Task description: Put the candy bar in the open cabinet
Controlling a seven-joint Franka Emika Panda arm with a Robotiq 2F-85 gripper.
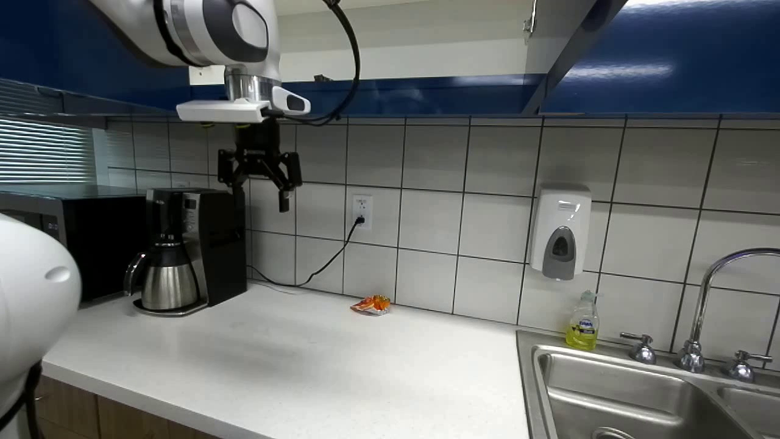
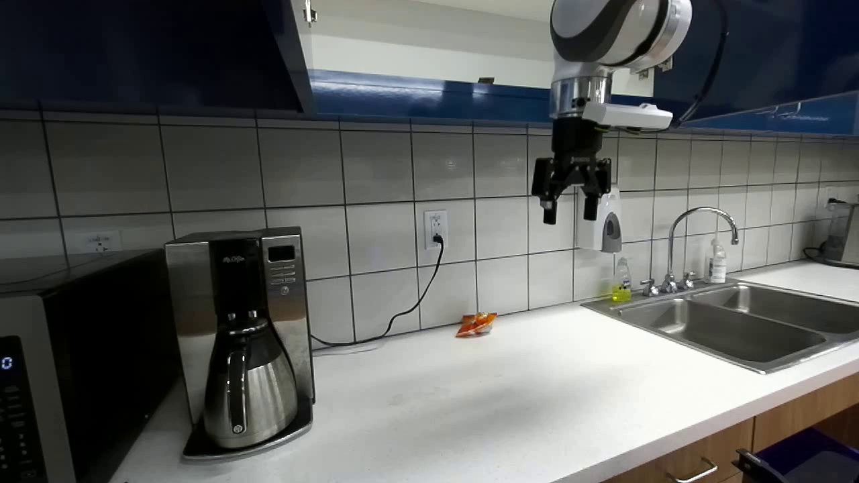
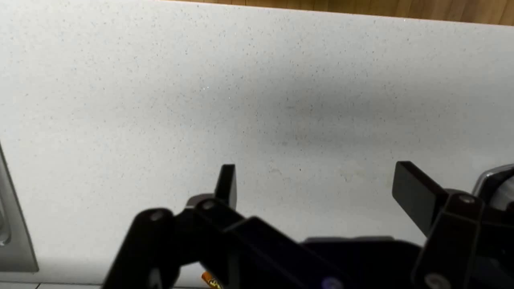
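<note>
In an exterior view, you face the tiled wall [image 1: 429,216] well away from the coffee maker [image 1: 222,244], angled toward it. In an exterior view, you look from close by the coffee maker toward the sink [image 2: 725,329]. Both share the counter [image 1: 341,366] beside the coffee maker; the wrist view looks down on it, near enough to show speckling.

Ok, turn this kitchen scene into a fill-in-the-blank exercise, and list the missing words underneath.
1. The gripper hangs over the counter, its jaws not shut but ____.
2. The open cabinet has a pale interior and a glossy ____ front.
3. The black cord is plugged into an ____ on the tiled wall.
4. Along the counter, the orange packet lies between the coffee maker and the two-basin ____.

Missing words: open; blue; outlet; sink.
</note>
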